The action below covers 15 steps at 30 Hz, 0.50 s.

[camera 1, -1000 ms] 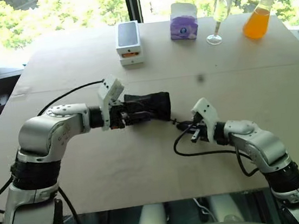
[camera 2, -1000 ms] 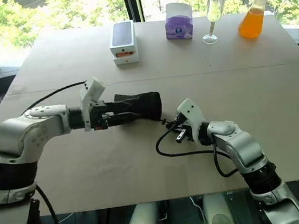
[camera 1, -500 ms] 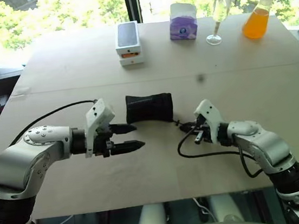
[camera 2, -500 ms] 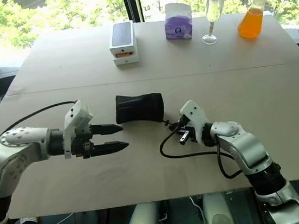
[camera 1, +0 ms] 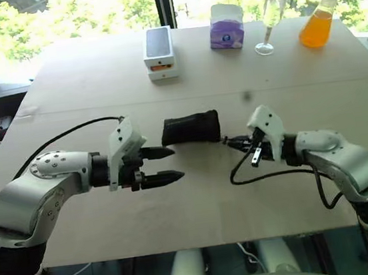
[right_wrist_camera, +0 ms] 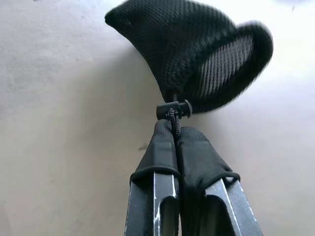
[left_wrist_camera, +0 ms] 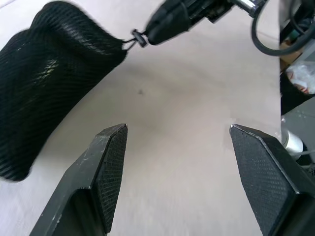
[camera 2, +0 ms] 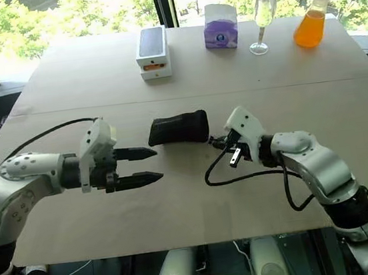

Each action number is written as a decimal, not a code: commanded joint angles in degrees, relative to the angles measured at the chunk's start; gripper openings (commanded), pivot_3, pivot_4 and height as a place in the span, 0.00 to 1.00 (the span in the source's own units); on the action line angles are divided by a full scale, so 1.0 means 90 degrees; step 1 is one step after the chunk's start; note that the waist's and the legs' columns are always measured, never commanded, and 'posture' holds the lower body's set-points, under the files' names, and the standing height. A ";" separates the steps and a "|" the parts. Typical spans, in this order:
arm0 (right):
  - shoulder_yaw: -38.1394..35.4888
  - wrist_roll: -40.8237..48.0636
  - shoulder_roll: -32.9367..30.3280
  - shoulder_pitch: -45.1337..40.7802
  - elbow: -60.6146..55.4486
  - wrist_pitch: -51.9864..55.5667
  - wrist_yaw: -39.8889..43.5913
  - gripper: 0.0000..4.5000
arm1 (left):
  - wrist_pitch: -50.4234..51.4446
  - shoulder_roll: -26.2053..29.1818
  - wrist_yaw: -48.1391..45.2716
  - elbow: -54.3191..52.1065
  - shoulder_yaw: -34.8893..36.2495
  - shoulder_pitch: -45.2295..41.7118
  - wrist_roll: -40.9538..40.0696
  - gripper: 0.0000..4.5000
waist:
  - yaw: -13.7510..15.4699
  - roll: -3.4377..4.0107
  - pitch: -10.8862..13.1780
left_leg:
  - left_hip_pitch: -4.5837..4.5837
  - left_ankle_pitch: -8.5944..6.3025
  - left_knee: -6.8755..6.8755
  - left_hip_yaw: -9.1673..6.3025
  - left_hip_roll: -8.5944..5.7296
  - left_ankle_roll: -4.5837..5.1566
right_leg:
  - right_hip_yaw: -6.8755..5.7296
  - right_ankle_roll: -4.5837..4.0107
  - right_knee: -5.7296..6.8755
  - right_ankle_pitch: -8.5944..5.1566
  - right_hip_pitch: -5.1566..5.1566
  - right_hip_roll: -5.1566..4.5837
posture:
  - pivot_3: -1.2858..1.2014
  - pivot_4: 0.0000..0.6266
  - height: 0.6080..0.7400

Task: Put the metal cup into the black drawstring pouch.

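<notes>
Pinching the pouch [camera 1: 190, 128] cord, right gripper [right_wrist_camera: 175, 130] (jaws shut); left gripper [camera 1: 167, 164] gapes nearby.

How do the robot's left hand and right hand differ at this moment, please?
The left hand has its two fingers spread apart and holds nothing; the right hand is shut on the cord at the mouth of the black drawstring pouch. The left hand points at the pouch's closed end with a gap between them, while the right hand is joined to the pouch through that cord. Both hover low over the table, facing each other across the pouch.
</notes>
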 commanded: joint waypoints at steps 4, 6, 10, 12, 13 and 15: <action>-0.0074 0.0014 -0.0413 -0.0649 0.0031 -0.0259 0.0468 0.00 | -0.0300 -0.0610 0.0545 0.0056 -0.0101 -0.0712 0.0135 0.75 | 0.0034 -0.0001 0.0001 | -0.0002 0.0000 0.0002 0.0002 -0.0002 0.0001 | 0.0002 0.0000 -0.0001 0.0001 0.0000 0.0000 | 0.52 0.24 0.98; -0.0013 -0.0031 -0.0548 -0.0896 0.0117 -0.0383 0.0672 0.00 | -0.0447 -0.0807 0.0680 0.0138 -0.0176 -0.0959 0.0278 0.75 | 0.0038 -0.0002 0.0000 | -0.0001 -0.0001 0.0002 0.0004 -0.0003 0.0002 | 0.0004 0.0001 -0.0001 0.0001 0.0000 0.0001 | 0.52 0.24 0.98; 0.0122 -0.0070 -0.0689 -0.1283 0.0283 -0.0554 0.0984 0.00 | -0.0927 -0.1103 0.0675 0.0422 -0.0543 -0.1336 0.0704 0.75 | 0.0069 -0.0002 0.0000 | -0.0001 -0.0001 0.0002 0.0003 -0.0005 0.0002 | 0.0002 0.0000 -0.0002 0.0001 0.0000 0.0002 | 0.52 0.24 0.98; 0.0202 -0.0131 -0.0743 -0.1386 0.0350 -0.0660 0.1104 0.00 | -0.1130 -0.1216 0.0616 0.0590 -0.0700 -0.1438 0.0880 0.75 | 0.0081 -0.0002 0.0000 | -0.0002 -0.0001 0.0002 0.0004 -0.0004 0.0003 | 0.0003 0.0000 -0.0002 0.0001 0.0000 0.0002 | 0.52 0.24 0.98; 0.0229 -0.0152 -0.0758 -0.1423 0.0372 -0.0698 0.1146 0.00 | -0.1264 -0.1268 0.0559 0.0697 -0.0796 -0.1484 0.0986 0.75 | 0.0085 -0.0002 0.0000 | -0.0002 -0.0001 0.0002 0.0005 -0.0004 0.0003 | 0.0003 0.0000 -0.0003 0.0001 0.0000 0.0002 | 0.52 0.24 0.98; 0.0276 -0.0202 -0.0775 -0.1497 0.0423 -0.0775 0.1225 0.00 | -0.1563 -0.1404 0.0401 0.0989 -0.1012 -0.1630 0.1202 0.75 | 0.0090 -0.0002 0.0000 | -0.0003 -0.0002 0.0003 0.0005 -0.0006 0.0004 | 0.0003 0.0000 -0.0003 0.0001 0.0000 0.0001 | 0.52 0.24 0.98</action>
